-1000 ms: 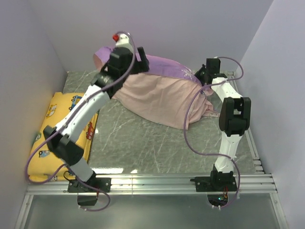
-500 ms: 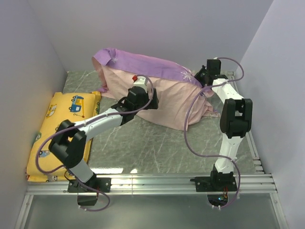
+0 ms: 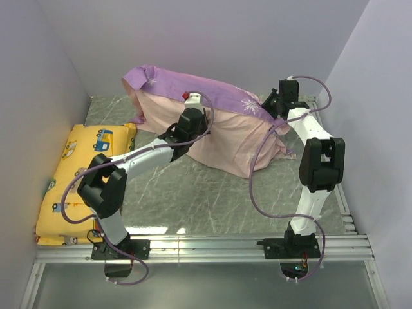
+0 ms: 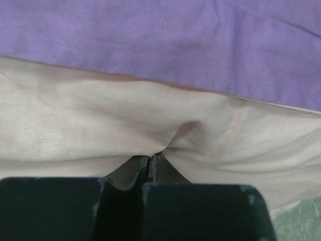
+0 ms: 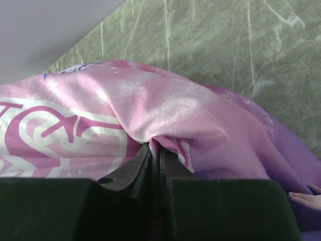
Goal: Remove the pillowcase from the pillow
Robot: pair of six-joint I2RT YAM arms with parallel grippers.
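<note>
The place is recognised as a robotics lab test cell. A small bay is closed in on three sides by plain pale walls (image 3: 225, 38). The worktop (image 3: 193, 193) is covered with a grey-green marbled sheet, and aluminium rails (image 3: 212, 246) are fixed along its near edge. A left arm (image 3: 138, 156) and a right arm (image 3: 318, 161) are bolted to those rails side by side, and purple cables (image 3: 250, 187) are looped loosely along them. The only domestic things seen are bedding: a pillowcase (image 3: 219, 132) is held up by both grippers and a yellow cushion (image 3: 77, 167) is laid on the worktop.
</note>
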